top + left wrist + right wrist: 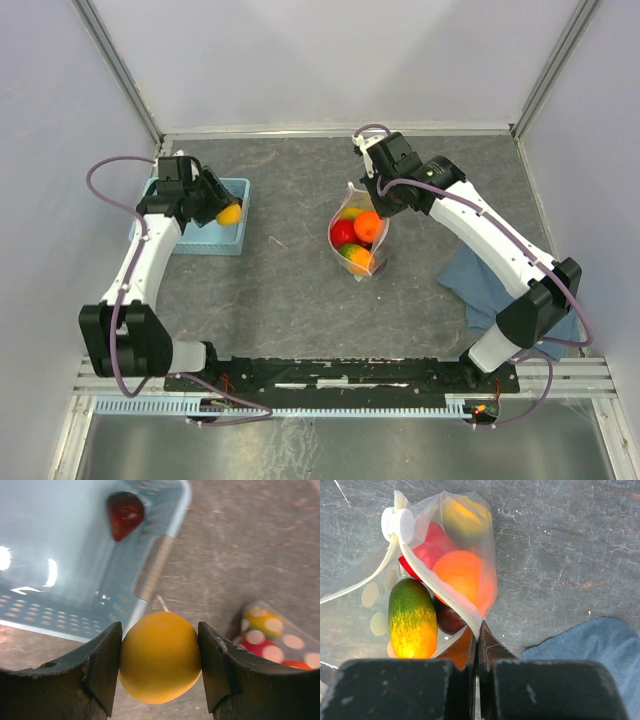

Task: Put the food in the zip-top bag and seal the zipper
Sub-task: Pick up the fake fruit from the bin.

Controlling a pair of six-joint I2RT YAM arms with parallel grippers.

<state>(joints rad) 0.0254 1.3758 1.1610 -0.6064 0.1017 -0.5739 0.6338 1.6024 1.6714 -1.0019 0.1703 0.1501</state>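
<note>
As L claw (160,635) clamps fruit (159,666), R arm (490,235) arches; pinches bag (481,530).

No writing, label, brand, number or sign can be read in any view. The zip-top bag (372,597) carries only plain white spots, and the light-blue basket (50,615) only rows of small holes.

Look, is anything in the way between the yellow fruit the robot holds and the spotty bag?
Nothing visible. Only bare table lies between the yellow fruit in the left gripper and the zip-top bag, whose mouth the right gripper pinches open.
</note>
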